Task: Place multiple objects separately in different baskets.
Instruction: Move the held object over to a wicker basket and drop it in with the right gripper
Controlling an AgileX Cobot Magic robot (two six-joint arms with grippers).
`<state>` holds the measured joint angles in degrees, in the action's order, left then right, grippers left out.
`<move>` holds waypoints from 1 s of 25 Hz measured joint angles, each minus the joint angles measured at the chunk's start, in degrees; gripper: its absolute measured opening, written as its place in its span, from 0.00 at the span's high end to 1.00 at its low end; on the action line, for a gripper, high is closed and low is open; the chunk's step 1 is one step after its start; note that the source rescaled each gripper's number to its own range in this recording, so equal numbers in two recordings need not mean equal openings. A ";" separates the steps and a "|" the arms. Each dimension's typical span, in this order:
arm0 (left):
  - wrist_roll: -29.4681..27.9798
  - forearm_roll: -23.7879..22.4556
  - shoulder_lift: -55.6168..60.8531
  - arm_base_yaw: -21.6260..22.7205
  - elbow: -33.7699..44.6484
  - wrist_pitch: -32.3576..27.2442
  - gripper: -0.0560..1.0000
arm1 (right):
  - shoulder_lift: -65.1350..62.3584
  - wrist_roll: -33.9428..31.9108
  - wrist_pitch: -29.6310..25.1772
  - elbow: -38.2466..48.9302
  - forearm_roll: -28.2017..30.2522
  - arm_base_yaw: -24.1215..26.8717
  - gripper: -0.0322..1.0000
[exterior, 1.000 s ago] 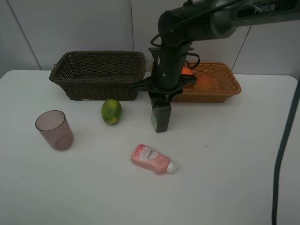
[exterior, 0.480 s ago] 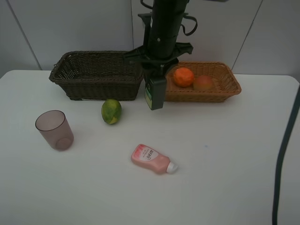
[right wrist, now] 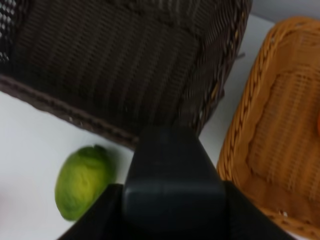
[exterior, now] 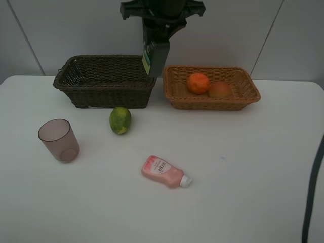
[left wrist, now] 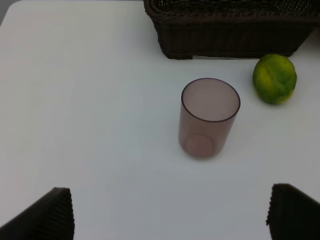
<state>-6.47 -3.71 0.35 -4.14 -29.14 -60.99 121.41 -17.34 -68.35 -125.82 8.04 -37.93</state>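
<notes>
The high cam sits out front and well up, looking down and across the white surface [exterior: 243, 167] to the back wall, so it catches the lot: cup [exterior: 58, 140], green fruit [exterior: 120, 120], dark basket [exterior: 104, 93], tan basket [exterior: 212, 104]. The left wrist cam hangs lower, angled down at the cup, the fruit and the dark basket's front wall. The right wrist cam is much tighter, staring down past the black bottle [right wrist: 172, 187] at the gap between both baskets. All three share the fruit and the dark basket.
</notes>
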 joint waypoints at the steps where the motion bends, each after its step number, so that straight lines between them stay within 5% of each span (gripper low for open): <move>1: 0.00 0.00 0.00 0.00 0.00 0.00 0.00 | 0.00 0.00 1.78 0.00 0.00 0.00 0.94; 14: 0.00 0.00 0.00 0.00 0.00 0.00 0.00 | 10.15 0.00 32.35 -0.23 0.00 0.00 0.94; 25: 0.00 0.00 0.00 0.00 0.00 0.00 0.00 | 18.25 0.00 44.15 -0.23 -0.06 0.00 0.95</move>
<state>-6.47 -3.71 0.35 -4.14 -29.14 -60.99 139.66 -17.34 -24.20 -126.04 7.98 -37.93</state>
